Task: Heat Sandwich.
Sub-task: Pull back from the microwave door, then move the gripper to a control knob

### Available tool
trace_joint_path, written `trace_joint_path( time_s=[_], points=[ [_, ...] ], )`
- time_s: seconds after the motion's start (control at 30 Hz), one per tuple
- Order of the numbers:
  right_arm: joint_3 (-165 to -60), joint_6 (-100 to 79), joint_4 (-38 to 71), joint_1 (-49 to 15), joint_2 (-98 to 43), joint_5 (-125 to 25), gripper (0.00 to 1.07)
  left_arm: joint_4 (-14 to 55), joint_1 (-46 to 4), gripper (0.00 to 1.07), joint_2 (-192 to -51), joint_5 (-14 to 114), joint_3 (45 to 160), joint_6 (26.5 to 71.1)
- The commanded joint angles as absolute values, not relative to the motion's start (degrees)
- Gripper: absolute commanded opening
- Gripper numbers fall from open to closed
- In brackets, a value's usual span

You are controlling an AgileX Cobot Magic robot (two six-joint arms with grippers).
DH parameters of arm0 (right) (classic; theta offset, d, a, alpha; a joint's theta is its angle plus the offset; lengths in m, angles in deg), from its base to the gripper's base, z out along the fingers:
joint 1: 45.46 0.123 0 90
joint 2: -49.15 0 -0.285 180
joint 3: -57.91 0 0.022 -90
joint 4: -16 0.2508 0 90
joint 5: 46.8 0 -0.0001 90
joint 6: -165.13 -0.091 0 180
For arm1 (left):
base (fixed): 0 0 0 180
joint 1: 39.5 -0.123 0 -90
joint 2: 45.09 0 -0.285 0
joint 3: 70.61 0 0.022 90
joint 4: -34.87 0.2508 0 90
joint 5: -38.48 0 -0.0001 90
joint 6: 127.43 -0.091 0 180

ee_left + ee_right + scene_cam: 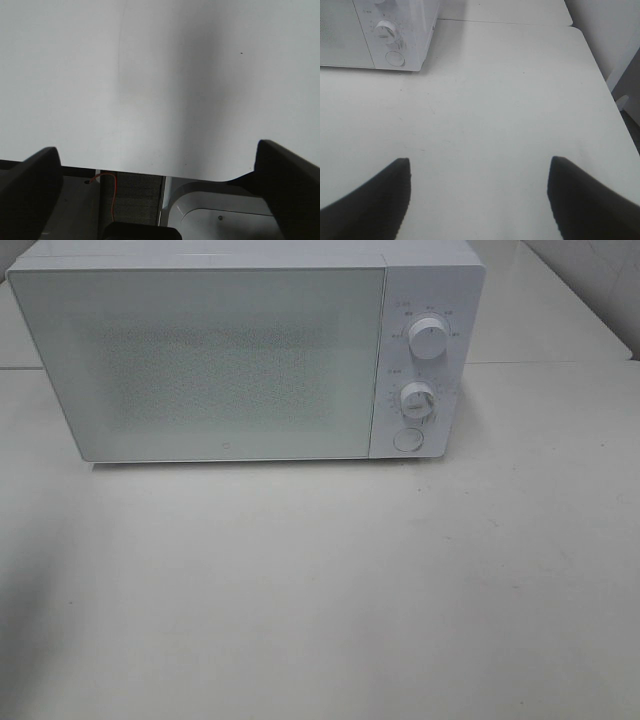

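Note:
A white microwave (240, 350) stands at the back of the white table (330, 590) with its door shut. Its two dials (427, 338) and round button sit on its right side, also in the right wrist view (387, 32). The sandwich is out of view in every frame. No arm shows in the exterior view. My left gripper (160, 165) is open and empty over the table's edge. My right gripper (480, 175) is open and empty over bare table, in front of and to the right of the microwave.
The table's edge (130, 171) shows in the left wrist view, with a grey robot base and a red wire (114, 192) below it. A white wall or panel (610, 30) stands beyond the table's right edge.

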State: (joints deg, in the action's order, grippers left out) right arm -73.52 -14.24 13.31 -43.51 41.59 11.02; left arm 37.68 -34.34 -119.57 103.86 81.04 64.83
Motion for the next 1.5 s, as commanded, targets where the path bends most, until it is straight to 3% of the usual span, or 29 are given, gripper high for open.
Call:
trace_joint_path(
  time_s=[0.03,0.33,0.47,0.7,1.07,1.5],
  points=[
    [-73.4,-14.9,13.5,-43.9,43.0,10.3,0.74,37.4,-35.0,1.00,-116.6,106.0,81.0,65.2],
    [-73.4,-14.9,13.5,-43.9,43.0,10.3,0.74,38.1,-35.0,1.00,-104.8,108.4,81.0,64.9],
    [-73.4,-14.9,13.5,-43.9,43.0,10.3,0.74,37.9,-35.0,1.00,-98.7,107.5,81.0,61.5],
    [-73.4,-14.9,13.5,-43.9,43.0,10.3,0.74,37.0,-35.0,1.00,-91.7,105.4,80.9,59.8],
    [-73.4,-14.9,13.5,-43.9,43.0,10.3,0.74,33.8,-35.0,1.00,-84.5,99.6,65.4,56.2],
    [-73.4,-14.9,13.5,-43.9,43.0,10.3,0.74,34.5,-35.0,1.00,-84.0,99.7,61.8,55.9]
  ],
)
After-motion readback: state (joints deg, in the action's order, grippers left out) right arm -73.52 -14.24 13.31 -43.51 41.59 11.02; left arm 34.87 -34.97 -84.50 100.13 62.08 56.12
